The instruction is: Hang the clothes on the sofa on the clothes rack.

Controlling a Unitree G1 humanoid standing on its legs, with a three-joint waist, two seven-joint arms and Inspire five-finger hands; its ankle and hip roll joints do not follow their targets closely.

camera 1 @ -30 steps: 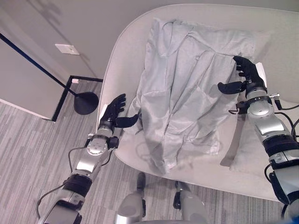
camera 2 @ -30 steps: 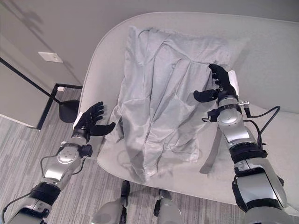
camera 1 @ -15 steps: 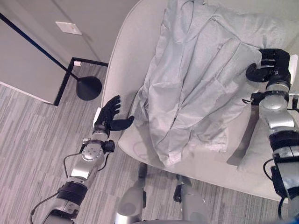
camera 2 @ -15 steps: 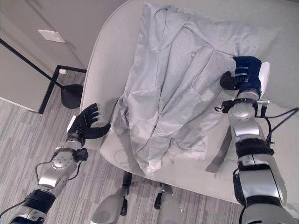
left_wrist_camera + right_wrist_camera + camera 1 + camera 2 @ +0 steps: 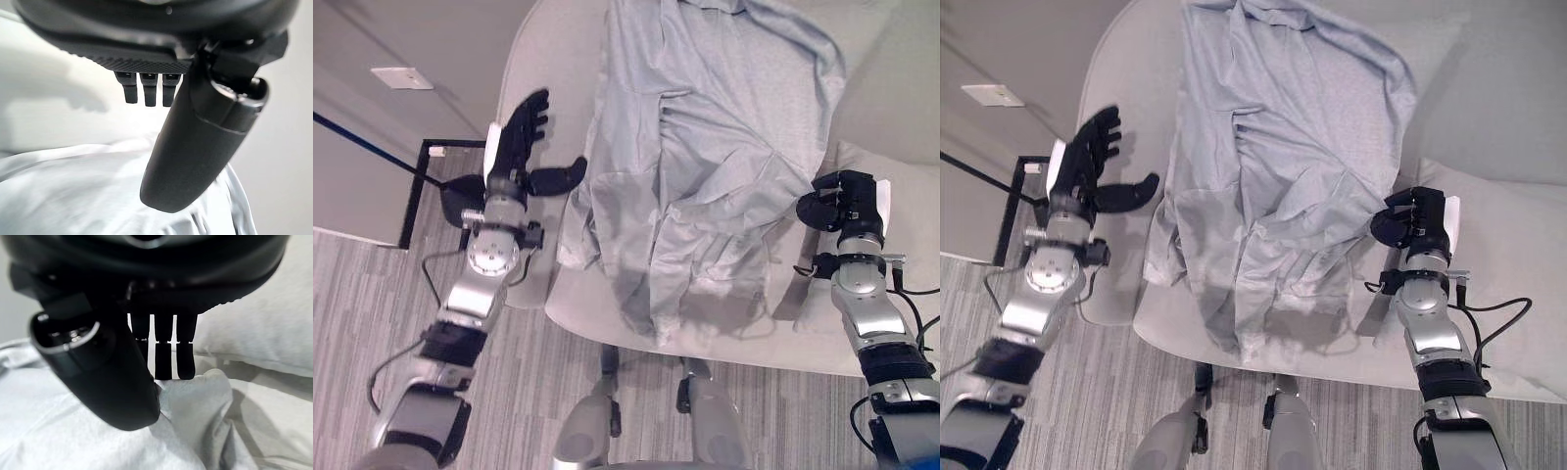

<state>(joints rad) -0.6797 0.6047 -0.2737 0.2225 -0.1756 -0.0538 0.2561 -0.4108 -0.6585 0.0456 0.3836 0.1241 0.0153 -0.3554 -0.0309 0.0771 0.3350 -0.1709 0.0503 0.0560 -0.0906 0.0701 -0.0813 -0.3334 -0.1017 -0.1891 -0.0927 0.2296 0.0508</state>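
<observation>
Now, right hand (image 5: 843, 201): fingers and thumb are curled and pinch a fold of the shirt (image 5: 705, 166) at its right edge; the right wrist view shows the cloth caught between the thumb and the fingers (image 5: 171, 360).
Left hand (image 5: 516, 145): spread wide, fingers straight and pointing up, thumb stretched toward the shirt; it holds nothing. The thumb tip is just beside the left edge of the cloth, and I cannot tell if it touches.
Left hand, wrist view: straight fingers (image 5: 148, 89) and the thumb hang above the pale cloth, apart from it.
Shirt: one, light grey, crumpled, lying on the sofa (image 5: 543, 59). The upper part leans on the backrest, the lower part spreads over the seat, and the bottom hem comes near the front edge of the seat. The right side is bunched into folds that run toward the right hand.
Sofa: one, pale grey, with a rounded back. The left arm of the robot is beside its left end.
Cushion (image 5: 901, 196): one, pale, on the right part of the seat, just behind and beside the right hand.
Shadow (image 5: 791, 292): one grey band, lying on the seat between the shirt and the right forearm.
Stand (image 5: 382, 157): one black frame with a thin bar and a round dark base on the floor, left of the sofa, partly hidden behind the left hand.
Floor (image 5: 372, 294): grey striped carpet.
Wall plate (image 5: 401, 77): one, white, on the wall at the left.
</observation>
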